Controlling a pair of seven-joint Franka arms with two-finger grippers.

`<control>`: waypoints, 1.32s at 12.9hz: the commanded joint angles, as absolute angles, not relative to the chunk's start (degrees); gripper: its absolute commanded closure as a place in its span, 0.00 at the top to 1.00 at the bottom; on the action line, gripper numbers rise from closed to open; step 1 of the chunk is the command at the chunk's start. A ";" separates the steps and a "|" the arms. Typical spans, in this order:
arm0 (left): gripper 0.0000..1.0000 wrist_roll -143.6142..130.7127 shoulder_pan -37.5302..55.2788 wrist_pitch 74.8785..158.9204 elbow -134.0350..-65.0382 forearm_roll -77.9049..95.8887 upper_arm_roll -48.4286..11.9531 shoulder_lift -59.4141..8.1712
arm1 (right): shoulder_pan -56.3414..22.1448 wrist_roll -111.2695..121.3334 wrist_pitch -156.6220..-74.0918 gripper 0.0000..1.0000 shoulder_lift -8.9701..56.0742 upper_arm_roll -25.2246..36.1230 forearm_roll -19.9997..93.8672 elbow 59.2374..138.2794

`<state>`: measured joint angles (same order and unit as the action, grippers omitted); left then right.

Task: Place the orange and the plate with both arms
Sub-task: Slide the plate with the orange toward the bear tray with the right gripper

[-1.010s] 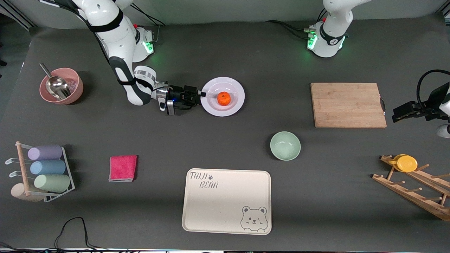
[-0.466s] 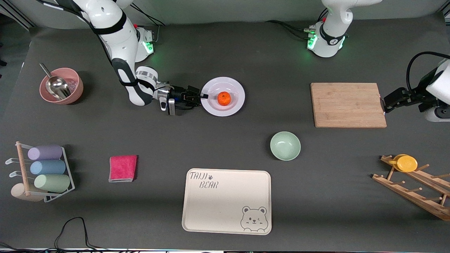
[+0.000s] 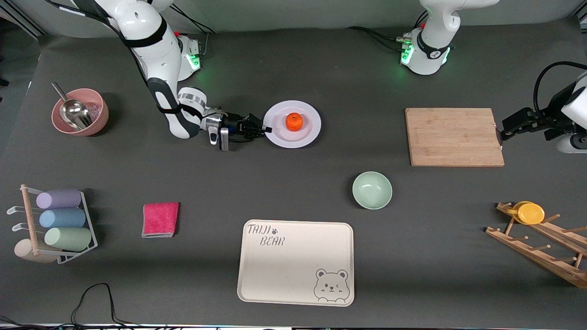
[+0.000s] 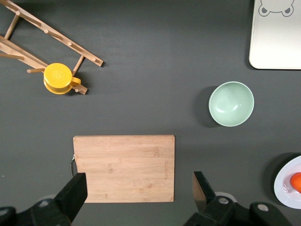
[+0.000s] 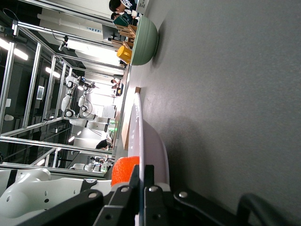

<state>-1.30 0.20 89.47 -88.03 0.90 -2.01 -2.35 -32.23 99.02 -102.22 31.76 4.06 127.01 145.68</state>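
Plate [image 4: 289,189], orange [image 4: 297,182] cut off in left wrist view.

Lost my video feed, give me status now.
Right claw shut on plate rim. Orange on plate. Left claw open over cutting board, waiting. Nothing blocking.

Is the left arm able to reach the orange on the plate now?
Probably yes: the orange lies uncovered on the plate, and only the right hand, shut on the rim, is near. The open left hand hovers over the cutting board.
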 commanded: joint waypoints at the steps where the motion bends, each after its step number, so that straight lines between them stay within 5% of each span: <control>1: 1.00 -0.35 1.49 88.59 -88.51 1.67 -1.05 -1.41 | -33.14 99.59 -102.13 0.00 33.93 4.22 129.37 144.32; 17: 1.00 -1.32 1.49 87.10 -88.42 1.93 -1.14 -1.14 | -23.47 68.05 -100.28 0.00 26.46 4.66 116.29 139.50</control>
